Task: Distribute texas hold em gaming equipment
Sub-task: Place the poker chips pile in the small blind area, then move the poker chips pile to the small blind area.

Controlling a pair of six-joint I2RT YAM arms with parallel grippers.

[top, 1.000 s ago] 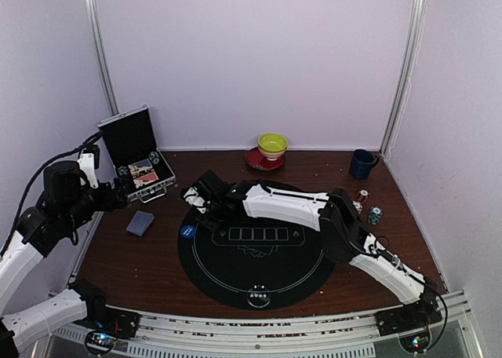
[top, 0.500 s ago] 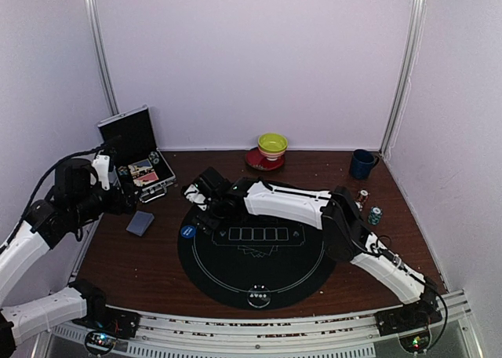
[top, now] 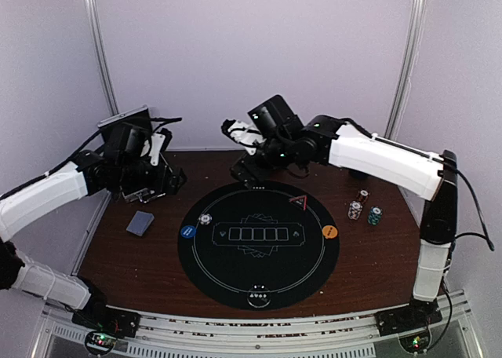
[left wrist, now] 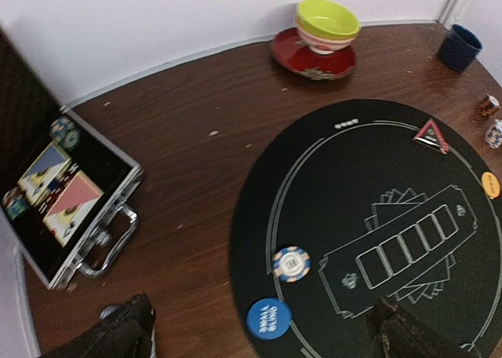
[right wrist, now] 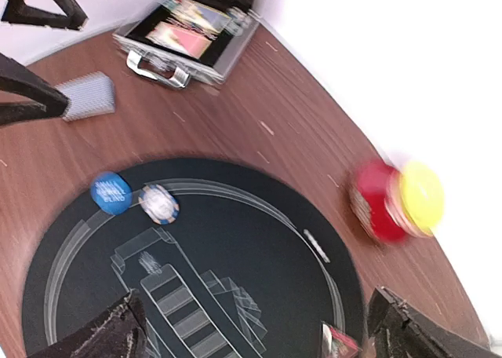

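Both arms are raised above the wooden table (top: 118, 256). The left gripper (left wrist: 263, 307) hangs over the far left part, by the open metal case (left wrist: 74, 217). Its fingers are spread wide with nothing between them. The right gripper (right wrist: 257, 299) hangs above the far edge of the round black mat (top: 259, 264). Its fingers are also released and hold nothing.

On the mat, a white-and-blue striped chip (top: 205, 219) lies close to the left rim. A blue disc (top: 188, 231) lies just beside it, a little nearer and further left. An orange disc (top: 330, 232) lies at the mat's right rim, and a red triangle marker (top: 298, 200) lies on the far right part.

A deck of cards (top: 140, 223) lies back up on the bare wood left of the mat, on the near side of the case. Right of the mat stand two reddish-white chip stacks and a green chip (top: 375, 215) stack, close together.

A yellow-green bowl (left wrist: 327, 20) sits on a red saucer (left wrist: 302, 60) at the far edge. A dark blue mug (left wrist: 459, 46) stands at the far right.
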